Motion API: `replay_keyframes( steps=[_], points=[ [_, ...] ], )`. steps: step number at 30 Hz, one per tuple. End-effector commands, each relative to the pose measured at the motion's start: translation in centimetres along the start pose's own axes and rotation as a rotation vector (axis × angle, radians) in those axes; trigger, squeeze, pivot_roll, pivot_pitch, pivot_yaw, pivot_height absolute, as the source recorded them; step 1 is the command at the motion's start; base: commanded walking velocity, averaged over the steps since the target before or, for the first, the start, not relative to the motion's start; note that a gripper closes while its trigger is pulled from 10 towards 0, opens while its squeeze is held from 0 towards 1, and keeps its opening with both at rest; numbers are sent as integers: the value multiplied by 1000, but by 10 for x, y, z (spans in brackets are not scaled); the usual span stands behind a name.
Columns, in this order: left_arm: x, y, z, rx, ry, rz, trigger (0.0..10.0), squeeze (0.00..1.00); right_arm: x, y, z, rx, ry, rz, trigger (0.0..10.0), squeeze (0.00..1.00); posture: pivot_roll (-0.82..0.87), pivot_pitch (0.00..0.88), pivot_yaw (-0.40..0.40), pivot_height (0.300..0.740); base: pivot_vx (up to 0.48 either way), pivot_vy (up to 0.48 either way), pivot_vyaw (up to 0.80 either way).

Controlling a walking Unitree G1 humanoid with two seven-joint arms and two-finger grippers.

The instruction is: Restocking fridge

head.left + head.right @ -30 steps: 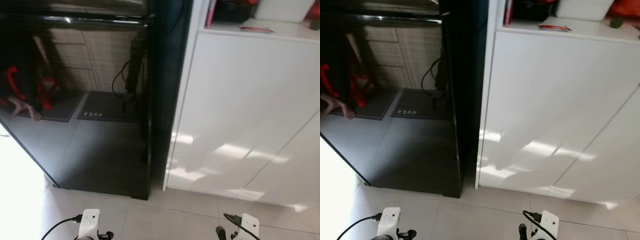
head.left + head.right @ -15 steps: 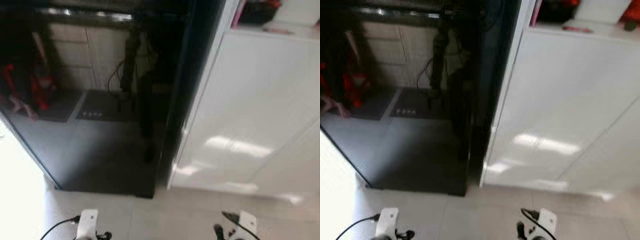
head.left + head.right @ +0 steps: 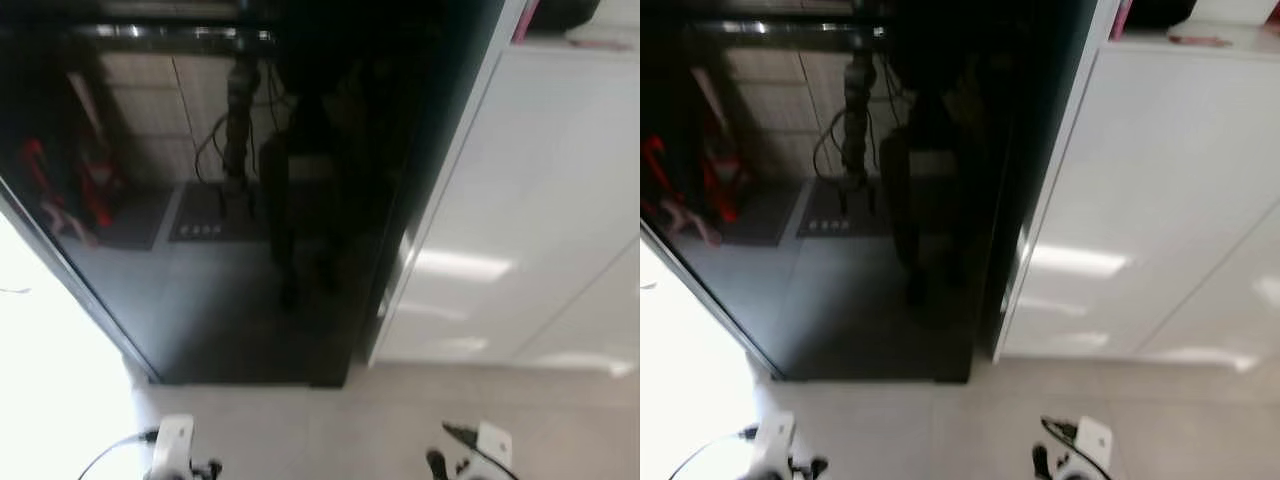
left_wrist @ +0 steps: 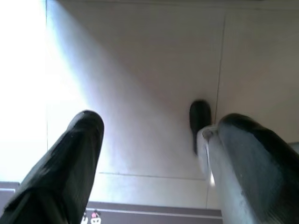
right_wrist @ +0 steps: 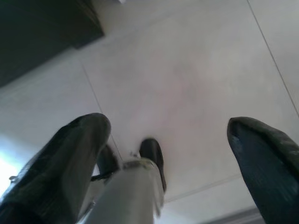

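The fridge (image 3: 250,250) stands straight ahead, tall and glossy black, with its door shut and the room mirrored in it. Both arms hang low by the floor: the left arm (image 3: 172,455) and the right arm (image 3: 485,450) at the bottom of the eye views. In the left wrist view my left gripper (image 4: 154,172) is open over pale floor tiles, holding nothing. My right gripper (image 5: 163,163) is likewise open and empty above the tiles, near the fridge's dark bottom corner (image 5: 42,32).
A white cabinet (image 3: 540,220) adjoins the fridge on the right, with a few small items on its top (image 3: 1200,40). Bright sunlight washes the floor at the left (image 3: 50,380). A person's foot and red shapes are reflected in the door (image 3: 690,215).
The whole picture has shifted, so the camera has turned left: the fridge now fills more of the view and the cabinet sits further right. Both arms hang as before.
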State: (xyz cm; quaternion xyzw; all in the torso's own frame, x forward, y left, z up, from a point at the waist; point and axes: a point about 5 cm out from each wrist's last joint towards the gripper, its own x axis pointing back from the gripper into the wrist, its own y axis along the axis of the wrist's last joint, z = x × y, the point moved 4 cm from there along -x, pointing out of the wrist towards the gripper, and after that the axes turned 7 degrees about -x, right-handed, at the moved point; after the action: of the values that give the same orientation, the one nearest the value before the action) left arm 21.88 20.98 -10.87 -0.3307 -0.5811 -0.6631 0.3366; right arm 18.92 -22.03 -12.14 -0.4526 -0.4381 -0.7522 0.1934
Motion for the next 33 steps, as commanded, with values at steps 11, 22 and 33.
replay_keyframes(
  steps=[11,22,33],
  points=[
    [1,-6,4,4,9,19,10000,0,0,0,4,-16,7,-2,10000,0,37,75,-37,740,0,380,0],
    [1,-7,5,-5,12,22,10000,0,0,-1,5,-17,14,-4,10000,0,53,66,-31,740,0,380,0],
    [1,-9,4,-8,7,24,10000,0,0,-3,3,-11,11,-1,10000,0,49,38,-34,740,0,377,0]
  ],
)
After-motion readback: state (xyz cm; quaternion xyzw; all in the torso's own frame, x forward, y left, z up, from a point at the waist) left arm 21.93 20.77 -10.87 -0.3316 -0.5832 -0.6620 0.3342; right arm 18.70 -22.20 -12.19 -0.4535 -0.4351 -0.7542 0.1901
